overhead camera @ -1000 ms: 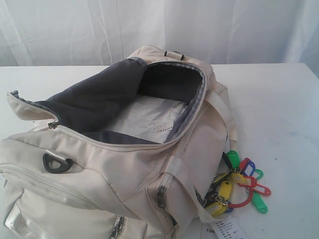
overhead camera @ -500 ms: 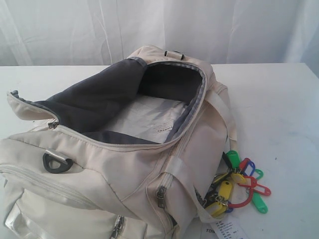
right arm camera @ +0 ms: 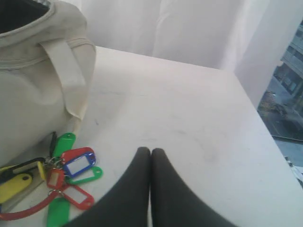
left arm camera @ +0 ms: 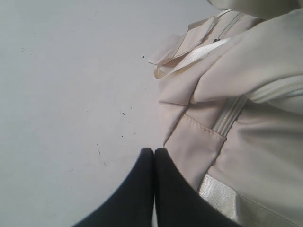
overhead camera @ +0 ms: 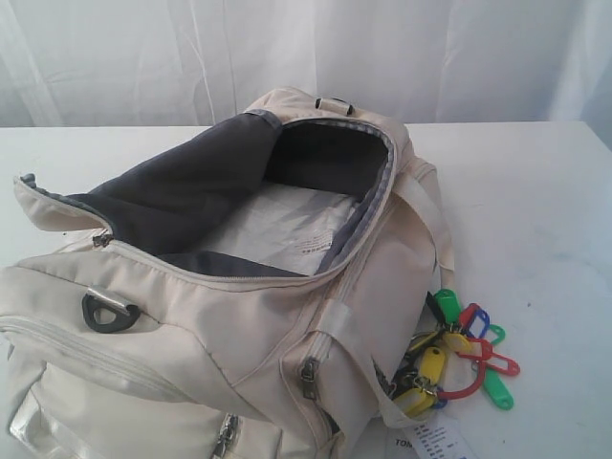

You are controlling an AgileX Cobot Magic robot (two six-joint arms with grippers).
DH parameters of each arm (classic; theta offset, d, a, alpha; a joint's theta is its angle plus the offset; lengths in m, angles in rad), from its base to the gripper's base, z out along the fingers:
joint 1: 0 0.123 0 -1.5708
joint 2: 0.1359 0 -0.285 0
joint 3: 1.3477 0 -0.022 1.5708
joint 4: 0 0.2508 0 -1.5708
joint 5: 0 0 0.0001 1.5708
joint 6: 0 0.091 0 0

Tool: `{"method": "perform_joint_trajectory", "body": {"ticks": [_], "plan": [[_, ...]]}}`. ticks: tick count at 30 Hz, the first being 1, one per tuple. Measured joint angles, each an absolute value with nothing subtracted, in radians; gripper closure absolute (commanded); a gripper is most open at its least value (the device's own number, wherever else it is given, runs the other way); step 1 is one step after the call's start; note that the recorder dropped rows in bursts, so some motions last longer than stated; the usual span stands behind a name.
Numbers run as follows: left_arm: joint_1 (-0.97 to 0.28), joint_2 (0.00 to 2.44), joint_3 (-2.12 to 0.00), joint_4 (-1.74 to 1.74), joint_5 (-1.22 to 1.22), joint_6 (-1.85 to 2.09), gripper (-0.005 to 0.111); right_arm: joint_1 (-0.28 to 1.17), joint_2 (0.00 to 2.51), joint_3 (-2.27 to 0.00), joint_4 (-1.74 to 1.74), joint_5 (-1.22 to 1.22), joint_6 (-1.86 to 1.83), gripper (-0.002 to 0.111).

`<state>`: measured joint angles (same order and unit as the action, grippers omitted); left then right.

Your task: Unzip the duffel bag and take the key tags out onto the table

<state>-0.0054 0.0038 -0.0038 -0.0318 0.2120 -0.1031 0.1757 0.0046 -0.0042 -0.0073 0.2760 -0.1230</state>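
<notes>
bright key tags lie on the table beside the unzipped duffel bag.

A white pleated curtain fills the upper band of the exterior frame; the right wrist view catches it too, with what may be buildings outdoors showing dimly past its edge. At the bottom edge, right of centre, a white paper label with black print is cut off by the frame. Near the centre lies a pale crinkled sheet bearing a short line of small print.
</notes>
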Motion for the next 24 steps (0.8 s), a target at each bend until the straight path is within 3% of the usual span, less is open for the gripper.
{"method": "perform_joint_trajectory", "body": {"ticks": [6, 24], "plan": [[-0.005, 0.004, -0.004, -0.032, 0.212, -0.103, 0.107, 0.092, 0.005, -0.004, -0.009, 0.276, -0.123, 0.108], [-0.005, 0.004, -0.004, -0.032, 0.212, -0.103, 0.107, 0.130, 0.005, -0.004, 0.025, 0.276, -0.123, 0.108]]}}
